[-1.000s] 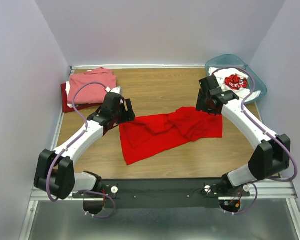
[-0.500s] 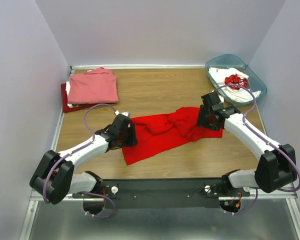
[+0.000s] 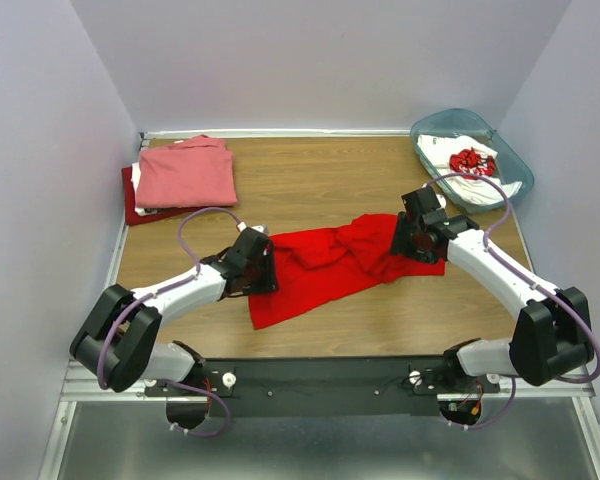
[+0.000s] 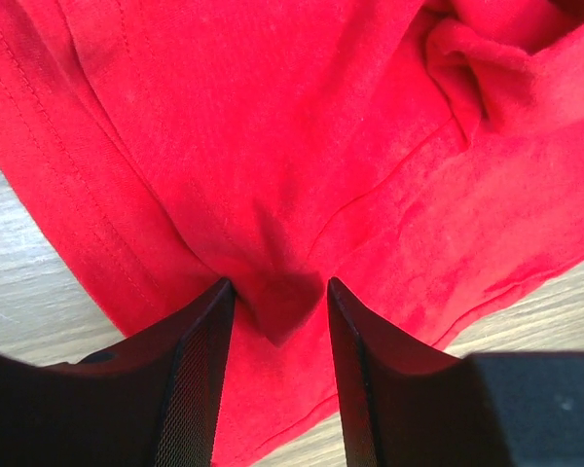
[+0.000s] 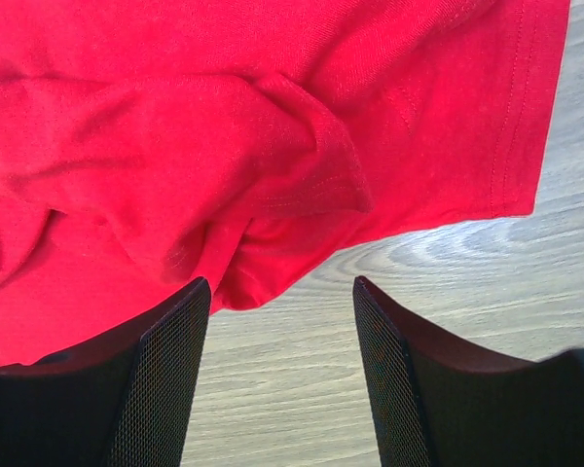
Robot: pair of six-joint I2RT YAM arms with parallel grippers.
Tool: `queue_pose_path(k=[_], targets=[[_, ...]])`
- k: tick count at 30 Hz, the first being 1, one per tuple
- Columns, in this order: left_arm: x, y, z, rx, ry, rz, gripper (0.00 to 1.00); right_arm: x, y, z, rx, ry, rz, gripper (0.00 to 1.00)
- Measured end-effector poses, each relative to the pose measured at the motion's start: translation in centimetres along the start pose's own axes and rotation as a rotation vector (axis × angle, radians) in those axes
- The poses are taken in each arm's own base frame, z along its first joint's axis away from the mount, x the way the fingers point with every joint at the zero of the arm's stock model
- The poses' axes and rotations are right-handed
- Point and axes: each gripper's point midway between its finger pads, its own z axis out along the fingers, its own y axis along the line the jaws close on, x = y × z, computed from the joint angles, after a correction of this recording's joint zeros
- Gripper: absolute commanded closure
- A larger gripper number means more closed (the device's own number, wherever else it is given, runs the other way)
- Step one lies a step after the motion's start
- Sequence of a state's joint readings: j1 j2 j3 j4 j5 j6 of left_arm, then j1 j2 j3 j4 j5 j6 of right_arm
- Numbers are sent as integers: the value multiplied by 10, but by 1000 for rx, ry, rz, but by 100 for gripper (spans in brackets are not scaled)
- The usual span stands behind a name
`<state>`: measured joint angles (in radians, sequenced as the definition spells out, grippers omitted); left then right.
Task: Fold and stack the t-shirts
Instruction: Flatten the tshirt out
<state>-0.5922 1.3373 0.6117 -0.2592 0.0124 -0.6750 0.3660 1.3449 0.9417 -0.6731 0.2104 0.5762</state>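
Observation:
A bright red t-shirt [image 3: 330,262] lies crumpled and spread in the middle of the wooden table [image 3: 310,180]. My left gripper [image 3: 263,272] is down on its left edge. In the left wrist view the gripper [image 4: 277,282] is open, its tips pressed into the red cloth [image 4: 273,146], with a small fold bunched between them. My right gripper [image 3: 408,243] is at the shirt's right part. In the right wrist view it [image 5: 282,282] is open, over bare wood at a folded edge of the shirt [image 5: 224,146]. A salmon-pink shirt [image 3: 185,175] lies folded on a darker red one [image 3: 131,205] at the far left.
A translucent teal bin [image 3: 500,145] stands at the far right corner and holds a white shirt with red print [image 3: 467,160]. Walls close off the left, back and right sides. Bare wood shows between the stack and the bin.
My left arm has swung away from the stack and come down onto the red shirt's left edge. My right arm has dropped toward the shirt's right part.

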Motion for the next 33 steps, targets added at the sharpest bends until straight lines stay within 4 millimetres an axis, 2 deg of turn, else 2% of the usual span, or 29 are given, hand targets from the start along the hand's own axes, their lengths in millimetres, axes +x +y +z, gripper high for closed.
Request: queue_pose_path(k=[6, 13, 24, 33], targets=[[6, -2, -4, -1, 18, 3, 49, 0, 1, 0, -7, 3, 1, 32], [3, -6, -17, 8, -7, -17, 49, 0, 4, 0, -20, 2, 2, 32], [15, 1, -6, -30, 45, -21, 50, -2, 7, 1, -32, -2, 4, 32], [13, -1, -4, -35, 44, -15, 60, 1, 6, 2, -30, 2, 3, 32]])
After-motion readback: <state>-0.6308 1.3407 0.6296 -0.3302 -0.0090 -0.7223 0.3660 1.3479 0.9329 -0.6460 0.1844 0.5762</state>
